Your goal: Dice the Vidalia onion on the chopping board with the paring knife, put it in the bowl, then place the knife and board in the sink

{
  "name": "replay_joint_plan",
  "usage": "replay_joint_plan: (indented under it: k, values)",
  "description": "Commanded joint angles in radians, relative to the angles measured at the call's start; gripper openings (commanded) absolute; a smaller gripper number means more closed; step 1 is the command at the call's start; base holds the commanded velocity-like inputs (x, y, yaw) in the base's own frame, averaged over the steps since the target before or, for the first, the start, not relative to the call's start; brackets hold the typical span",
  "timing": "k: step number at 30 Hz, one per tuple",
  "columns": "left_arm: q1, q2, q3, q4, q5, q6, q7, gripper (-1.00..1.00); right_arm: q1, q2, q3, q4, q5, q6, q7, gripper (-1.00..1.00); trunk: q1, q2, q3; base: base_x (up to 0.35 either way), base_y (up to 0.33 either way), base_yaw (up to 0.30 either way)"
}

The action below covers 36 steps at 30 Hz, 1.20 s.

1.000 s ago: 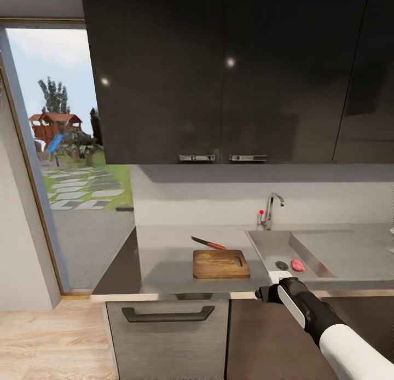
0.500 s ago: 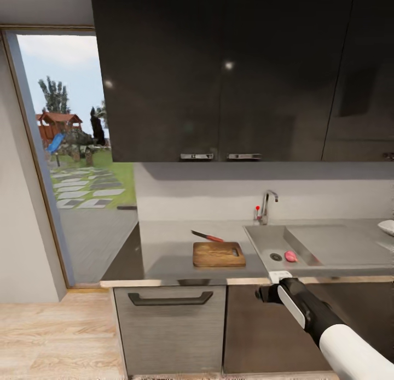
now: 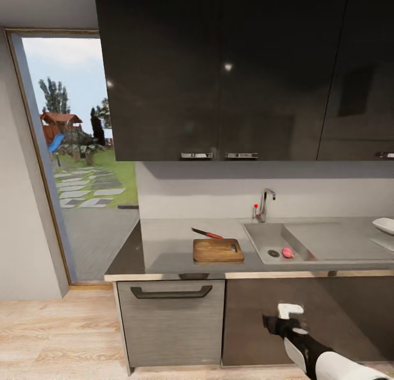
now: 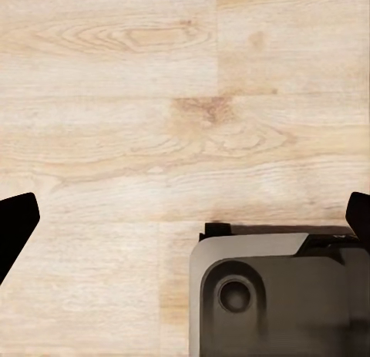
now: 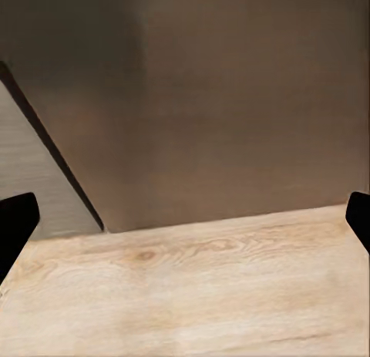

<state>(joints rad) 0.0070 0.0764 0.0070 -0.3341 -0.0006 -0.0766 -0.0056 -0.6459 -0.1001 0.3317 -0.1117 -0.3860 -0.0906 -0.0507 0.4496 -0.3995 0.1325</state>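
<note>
Nearest to me, the robot's right gripper (image 3: 283, 321) hangs low in front of the dark cabinet fronts, well below the grey glossy bench (image 3: 164, 243); its fingers are spread wide with nothing between them, pale wood floor (image 5: 185, 295) under it. The left gripper (image 4: 185, 218) is likewise spread and empty, pointed down at the floor boards beside a dark part of the robot's own base (image 4: 277, 295).

Up on the bench, taking the stainless-steel sink (image 3: 260, 238) as the landmark: the small pinkish-red Vidalia onion (image 3: 288, 252) lies inside the basin, just beside the round dark drain (image 3: 273, 253). It looks firm, light and round, likely to roll or slip on steel, so I would close on its widest middle from above. Left of the sink lies the brown wooden chopping board (image 3: 217, 250), stiff and flat. Just behind the board rests the red-handled paring knife (image 3: 207, 234), slim and low; the handle is the place to pinch. Far right of the sink, the white bowl (image 3: 384, 225) sits at the picture's edge. Behind the sink stands the chrome tap (image 3: 265, 202).
</note>
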Motion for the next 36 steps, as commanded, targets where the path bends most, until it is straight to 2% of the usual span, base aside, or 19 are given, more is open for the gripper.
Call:
replay_joint_plan:
  k: [1,2,4,6,8,10,12,17,21,25,27,28,30,36]
  values:
    - [0.001,0.0,0.001,0.001,0.0,-0.001,-0.001,1.0,0.008,0.007,0.009,0.02,-0.008,-0.065,0.003,1.0,0.0,0.0,0.0,-0.006,0.0,0.0]
    - [0.001,0.0,0.001,0.002,0.0,-0.002,-0.001,1.0,0.021,0.013,0.009,0.035,-0.007,-0.117,0.007,1.0,0.0,0.0,0.0,-0.005,0.0,0.0]
    - [0.001,-0.004,0.002,0.006,0.0,-0.002,-0.001,1.0,0.107,0.027,0.009,0.07,-0.006,-0.25,0.019,1.0,0.0,0.0,0.0,-0.003,0.0,0.0]
    - [0.001,-0.012,0.002,0.007,-0.001,-0.002,-0.001,1.0,0.165,0.032,0.009,0.082,-0.006,-0.306,0.024,1.0,0.0,0.0,0.0,-0.001,0.0,0.0]
    - [0.001,-0.02,0.003,0.007,-0.002,-0.002,0.0,1.0,0.193,0.035,0.009,0.087,-0.005,-0.343,0.027,1.0,0.0,0.0,0.0,0.0,0.0,0.0]
    - [0.001,-0.029,0.005,0.003,-0.002,-0.001,0.005,1.0,0.239,0.041,0.009,0.092,-0.006,-0.429,0.039,1.0,0.0,0.0,0.0,0.0,0.0,0.0]
    - [0.0,-0.031,0.005,-0.003,-0.002,-0.001,0.007,1.0,0.262,0.046,0.009,0.093,-0.007,-0.47,0.045,1.0,0.0,0.0,0.0,0.0,0.0,0.0]
    - [-0.001,-0.031,0.008,-0.059,0.001,0.003,0.031,1.0,0.329,0.081,0.009,0.095,-0.006,-0.561,0.054,1.0,0.0,0.0,0.0,0.0,0.0,0.0]
    - [-0.001,-0.032,0.009,-0.133,0.006,0.006,0.096,1.0,0.372,0.114,0.009,0.095,-0.005,-0.664,0.05,1.0,0.0,0.0,0.0,0.0,0.0,0.0]
    - [-0.001,-0.034,0.01,-0.168,0.008,0.007,0.136,1.0,0.384,0.132,0.006,0.092,-0.007,-0.716,0.03,1.0,0.0,0.0,0.0,0.0,0.0,0.0]
    - [-0.001,-0.035,0.009,-0.171,0.01,0.005,0.149,1.0,0.387,0.137,0.002,0.086,-0.01,-0.73,-0.014,1.0,0.0,0.0,0.0,0.0,0.0,0.0]
    - [-0.001,-0.036,0.009,-0.16,0.01,0.004,0.152,1.0,0.388,0.138,0.001,0.082,-0.013,-0.735,-0.057,1.0,0.0,0.0,0.0,0.0,0.0,0.0]
    - [-0.001,-0.036,0.009,-0.141,0.01,0.001,0.152,1.0,0.389,0.139,0.001,0.08,-0.015,-0.739,-0.09,1.0,0.0,0.0,0.0,0.0,0.0,0.0]
    - [-0.001,-0.042,0.008,-0.113,0.01,-0.001,0.151,1.0,0.389,0.137,0.003,0.079,-0.016,-0.743,-0.12,1.0,0.0,0.0,0.002,0.0,0.0,-0.057]
